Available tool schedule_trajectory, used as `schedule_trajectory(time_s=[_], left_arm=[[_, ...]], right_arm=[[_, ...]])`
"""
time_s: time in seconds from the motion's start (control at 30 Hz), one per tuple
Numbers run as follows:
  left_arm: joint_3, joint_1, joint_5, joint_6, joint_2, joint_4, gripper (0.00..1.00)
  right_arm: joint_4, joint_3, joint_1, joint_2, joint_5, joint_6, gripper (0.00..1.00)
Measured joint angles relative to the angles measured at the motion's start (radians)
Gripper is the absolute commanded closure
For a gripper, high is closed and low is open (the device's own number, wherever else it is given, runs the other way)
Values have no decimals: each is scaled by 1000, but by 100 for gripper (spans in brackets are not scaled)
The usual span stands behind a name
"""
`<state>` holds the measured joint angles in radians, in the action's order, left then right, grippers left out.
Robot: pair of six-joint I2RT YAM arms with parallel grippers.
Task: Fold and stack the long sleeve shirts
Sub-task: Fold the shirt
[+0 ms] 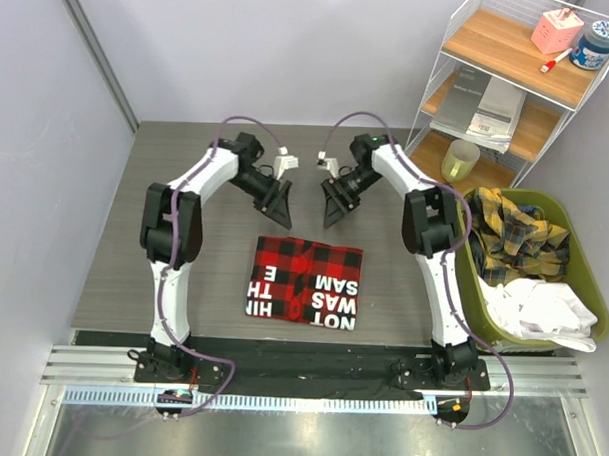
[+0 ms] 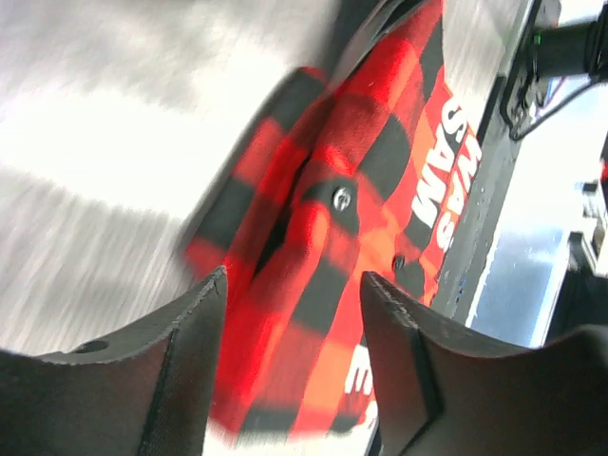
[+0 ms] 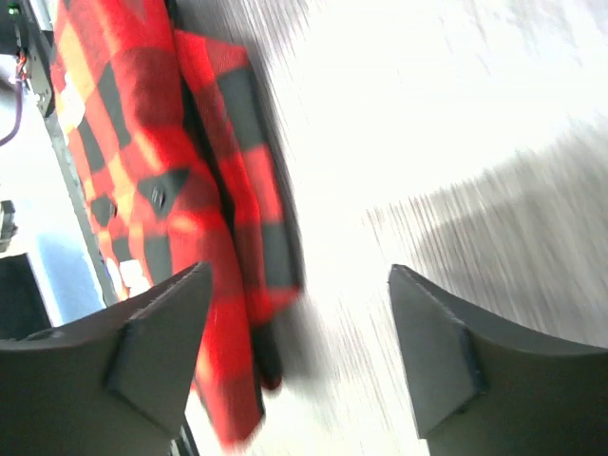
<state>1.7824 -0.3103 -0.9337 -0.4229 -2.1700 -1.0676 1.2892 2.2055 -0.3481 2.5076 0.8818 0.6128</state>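
Note:
A folded red-and-black check long sleeve shirt (image 1: 305, 281) lies flat on the grey table, its white lettering across the near half. My left gripper (image 1: 281, 215) hovers just beyond the shirt's far left corner, open and holding nothing. My right gripper (image 1: 335, 211) hangs beyond the far right part of the shirt, also open and empty. In the left wrist view the shirt (image 2: 351, 180) shows between and beyond the open gripper (image 2: 293, 275). The right wrist view has the shirt's edge (image 3: 142, 171) between the fingers of the open gripper (image 3: 299, 270), bare table to the right of it.
A green basket (image 1: 589, 281) stands at the right with a yellow plaid shirt (image 1: 514, 235) and a white garment (image 1: 542, 308) in it. A wire shelf (image 1: 511, 45) with small items fills the back right corner, a yellow cup (image 1: 460, 159) on its lower level.

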Motion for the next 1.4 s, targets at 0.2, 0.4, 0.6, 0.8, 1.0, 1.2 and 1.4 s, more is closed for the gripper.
schedule_trajectory(time_s=[0.2, 0.4, 0.6, 0.8, 1.0, 1.2, 1.4], left_arm=[[-80, 62, 31, -15, 86, -14, 38], [-125, 42, 84, -34, 71, -18, 39], [-131, 39, 123, -60, 31, -27, 47], [-197, 45, 121, -57, 29, -25, 72], [-198, 68, 117, -32, 29, -24, 100], [-55, 117, 132, -14, -26, -18, 100], [-18, 131, 176, 76, -131, 25, 96]], right_arm=[[20, -103, 78, -166, -34, 59, 9], [47, -291, 68, -276, -50, 82, 11], [50, -388, 53, -249, -90, 128, 33], [53, -430, 54, -249, -110, 196, 93], [58, -393, 56, -240, -137, 169, 99], [-11, -246, 58, -179, -194, 77, 99], [-122, -131, 57, -69, -259, -36, 96]])
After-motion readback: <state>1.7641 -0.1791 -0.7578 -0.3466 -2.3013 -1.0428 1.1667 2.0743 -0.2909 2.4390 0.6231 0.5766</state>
